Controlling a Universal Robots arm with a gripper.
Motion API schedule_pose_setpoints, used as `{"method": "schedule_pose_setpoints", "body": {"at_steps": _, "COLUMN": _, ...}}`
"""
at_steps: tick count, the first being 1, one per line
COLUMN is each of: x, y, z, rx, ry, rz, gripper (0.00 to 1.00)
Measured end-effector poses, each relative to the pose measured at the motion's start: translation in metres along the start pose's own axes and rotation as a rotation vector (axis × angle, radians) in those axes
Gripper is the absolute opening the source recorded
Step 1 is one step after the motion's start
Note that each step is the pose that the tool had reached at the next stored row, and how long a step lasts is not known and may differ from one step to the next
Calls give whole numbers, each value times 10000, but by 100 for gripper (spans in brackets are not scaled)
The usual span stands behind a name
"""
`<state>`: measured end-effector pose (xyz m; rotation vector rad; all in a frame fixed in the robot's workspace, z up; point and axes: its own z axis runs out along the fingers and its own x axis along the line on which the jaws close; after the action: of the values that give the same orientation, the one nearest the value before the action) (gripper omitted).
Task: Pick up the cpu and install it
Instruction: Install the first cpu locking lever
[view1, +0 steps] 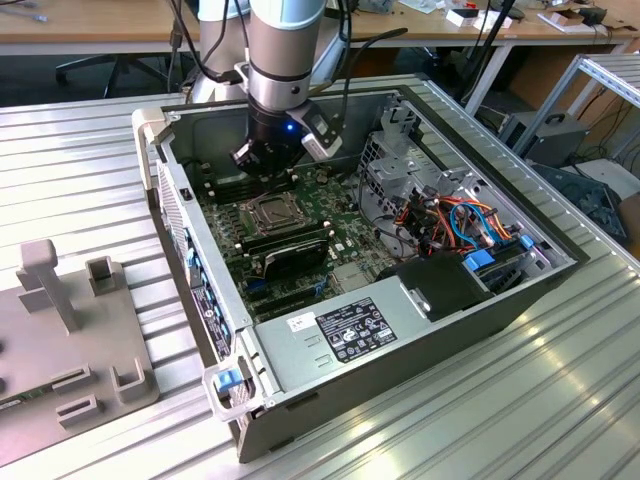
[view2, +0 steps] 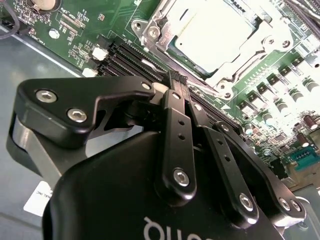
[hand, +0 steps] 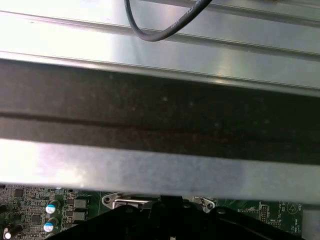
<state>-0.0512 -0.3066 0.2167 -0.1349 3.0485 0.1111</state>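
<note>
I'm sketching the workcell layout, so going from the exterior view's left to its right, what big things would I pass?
Grey fixture plate with upright blocks → open computer case's near left wall → CPU socket with the cpu on the green motherboard → orange and blue cable bundle → bare ribbed metal table.

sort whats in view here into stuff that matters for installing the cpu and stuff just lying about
Part of the job:
- cpu, lying in its socket
- socket frame around the cpu
- motherboard
- gripper, fingers shut with nothing between them, just beside the socket

Just lying about:
- power supply in the computer case
- orange and blue cables
- grey fixture on the table
</note>
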Motion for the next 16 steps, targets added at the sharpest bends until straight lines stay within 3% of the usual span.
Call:
{"method": "schedule_pose_setpoints", "body": {"at_steps": 9, "x": -33, "y": -3, "z": 35, "rx": 3, "ry": 1, "rz": 1, "gripper": 11}}
{"method": "schedule_pose_setpoints", "body": {"at_steps": 16, "x": -44, "y": 30, "z": 62, "rx": 5, "ry": 0, "rz": 0, "gripper": 11}}
